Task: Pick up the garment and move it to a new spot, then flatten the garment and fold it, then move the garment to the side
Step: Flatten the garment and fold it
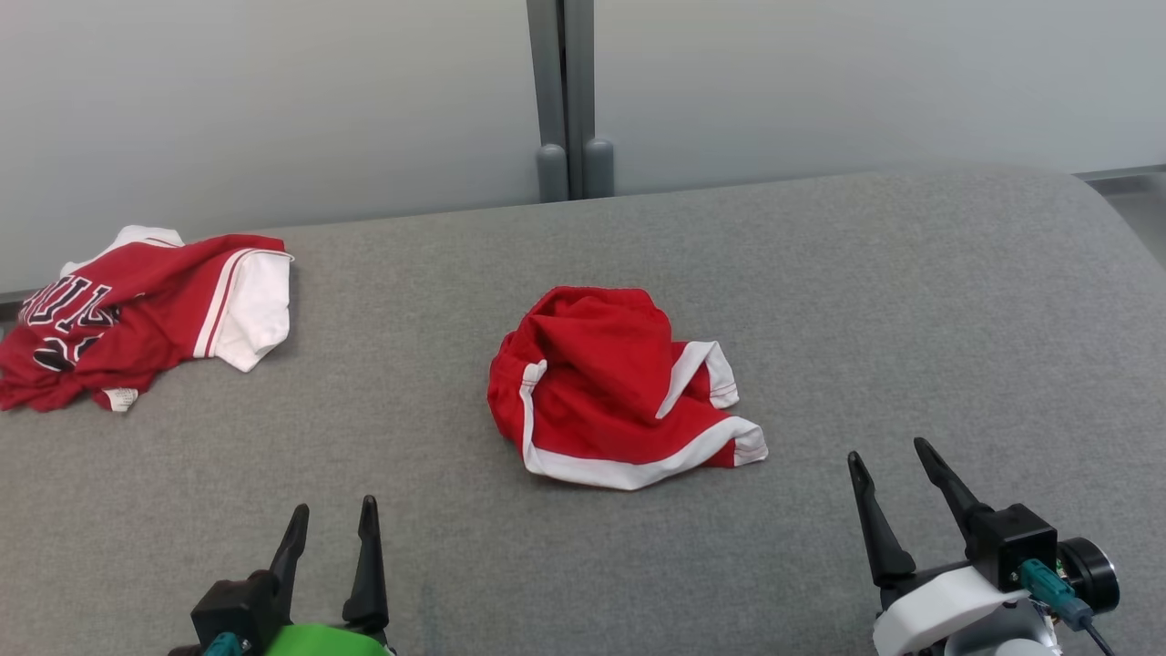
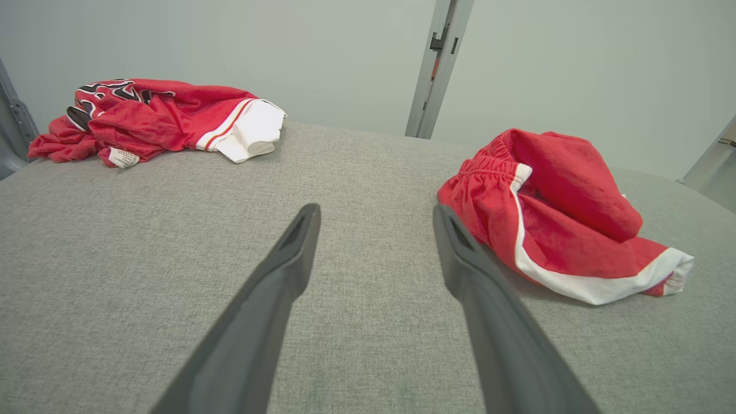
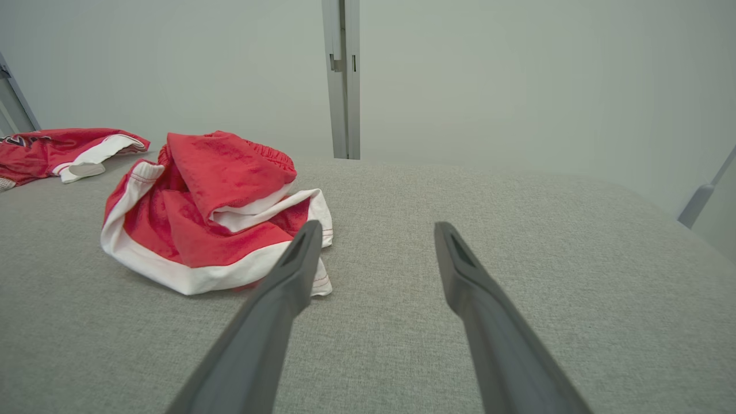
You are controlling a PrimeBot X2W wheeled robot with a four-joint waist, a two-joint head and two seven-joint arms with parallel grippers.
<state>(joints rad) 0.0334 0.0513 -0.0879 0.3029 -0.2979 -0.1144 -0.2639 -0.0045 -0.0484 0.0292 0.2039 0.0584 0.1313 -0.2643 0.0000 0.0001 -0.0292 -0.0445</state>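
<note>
Beyond left tool, right tool, between them: red shorts.

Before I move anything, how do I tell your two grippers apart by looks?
Both have two long, dark, tapering fingers on a black block. The left gripper has a bright green wrist cover; the right gripper has a white shell and a teal plug with a black cable.

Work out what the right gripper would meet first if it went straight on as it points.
Probably the grey surface: the right gripper aims at bare fabric right of the red shorts, though depth is unclear and their hem lies close.
</note>
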